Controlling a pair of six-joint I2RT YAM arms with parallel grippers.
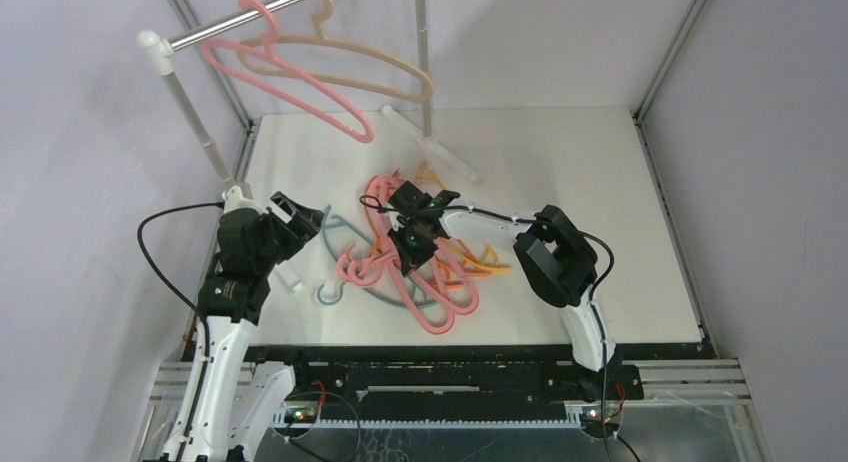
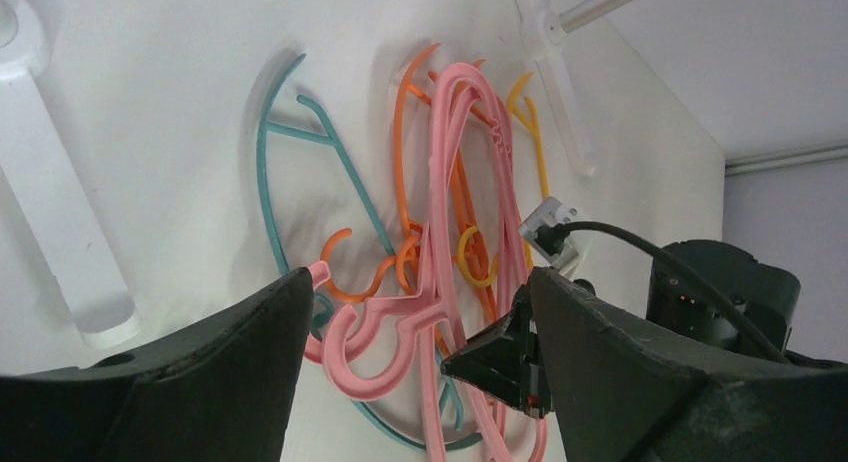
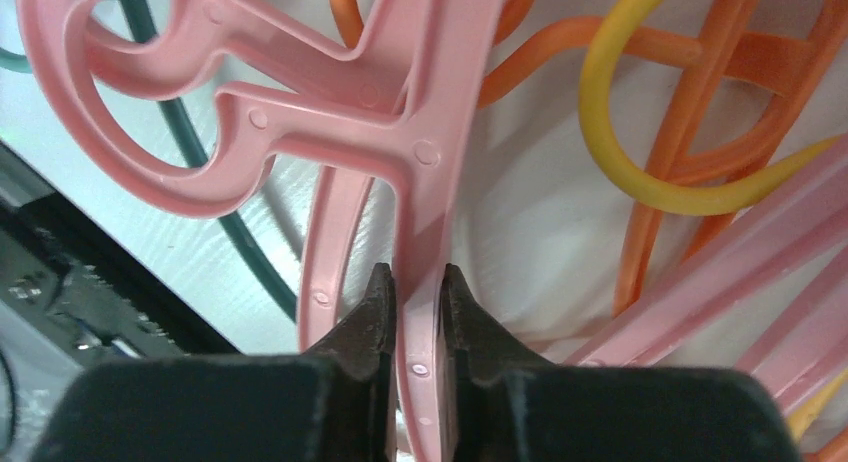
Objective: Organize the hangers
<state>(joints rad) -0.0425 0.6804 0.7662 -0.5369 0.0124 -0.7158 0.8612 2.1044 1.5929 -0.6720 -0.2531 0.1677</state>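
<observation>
Top external view shows the hangers (image 1: 420,267) lying mostly in a tangled heap near the middle of the white table (image 1: 580,202). They are thin plastic pieces with curved hooks and triangular bodies. Several pink ones lie on top, orange hangers (image 1: 470,254) poke out on the right, and a teal hanger (image 1: 338,225) spreads along the heap's left edge, its hook toward the near side. Two more are off the table, on the silver rail (image 1: 215,27) at the upper left: a hung pink hanger (image 1: 290,82) and, just behind it, a beige hanger (image 1: 375,74), both hooked over the bar and tilted. The right gripper (image 1: 412,244) reaches down into the heap. From its wrist camera, the right gripper (image 3: 415,282) is pinched tight on the thin bar of a gripped pink hanger (image 3: 430,152), just below where the hook joins the body. A yellow hook (image 3: 640,182) and orange bars lie beside it. The left gripper (image 1: 300,217) hovers at the heap's left side, above the teal hanger. Its fingers (image 2: 220,352) are spread wide and hold nothing.
</observation>
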